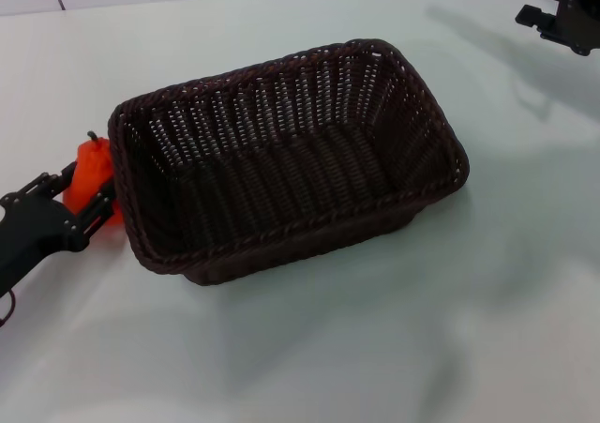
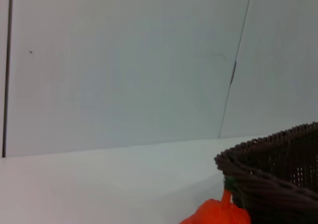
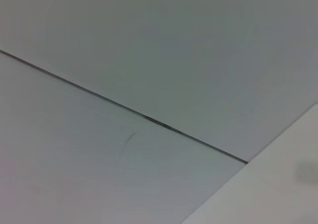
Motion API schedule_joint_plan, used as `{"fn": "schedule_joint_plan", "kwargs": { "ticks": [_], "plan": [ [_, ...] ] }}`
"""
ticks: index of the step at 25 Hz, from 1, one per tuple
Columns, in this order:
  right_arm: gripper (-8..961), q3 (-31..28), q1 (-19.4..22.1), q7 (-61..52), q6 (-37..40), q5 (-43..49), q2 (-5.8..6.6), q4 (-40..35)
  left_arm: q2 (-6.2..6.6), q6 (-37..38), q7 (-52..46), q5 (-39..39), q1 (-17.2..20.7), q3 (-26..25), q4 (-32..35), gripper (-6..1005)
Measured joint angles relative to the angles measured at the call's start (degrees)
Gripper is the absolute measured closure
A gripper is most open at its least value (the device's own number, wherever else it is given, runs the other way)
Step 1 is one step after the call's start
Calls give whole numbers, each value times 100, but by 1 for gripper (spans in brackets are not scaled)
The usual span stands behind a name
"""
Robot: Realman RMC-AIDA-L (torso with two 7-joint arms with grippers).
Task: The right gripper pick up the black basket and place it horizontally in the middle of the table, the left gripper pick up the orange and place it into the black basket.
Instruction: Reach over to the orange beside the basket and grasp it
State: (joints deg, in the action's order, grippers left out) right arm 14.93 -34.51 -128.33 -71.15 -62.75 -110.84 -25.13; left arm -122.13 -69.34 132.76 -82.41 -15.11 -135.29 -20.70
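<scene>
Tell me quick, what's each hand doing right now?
Left hand: closing on the orange, just outside the black basket.
Right hand: raised at the far right, holding nothing; partly open.

Glossy white table (image 1: 375, 348), black basket (image 1: 281, 160) upright at its middle, orange (image 1: 94, 181) just beside it.

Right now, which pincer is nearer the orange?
Left. The left pincer is at the orange, its fingers around it beside the basket. The right pincer hangs far off, beyond the basket's opposite end.
</scene>
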Motion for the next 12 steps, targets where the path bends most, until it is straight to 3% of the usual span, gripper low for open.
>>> {"fn": "schedule_joint_plan", "kwargs": {
  "ticks": [5,9,12],
  "plan": [
    [289,0,14,64,11,0,-21,0,-40,-4,4,8,23,-60,-21,495],
    [289,1,17,72,22,0,-26,0,-59,-103,-3,10,63,-175,-21,597],
    [289,1,17,113,38,0,-37,0,-90,-388,-9,10,113,-535,-21,642]
  ]
}}
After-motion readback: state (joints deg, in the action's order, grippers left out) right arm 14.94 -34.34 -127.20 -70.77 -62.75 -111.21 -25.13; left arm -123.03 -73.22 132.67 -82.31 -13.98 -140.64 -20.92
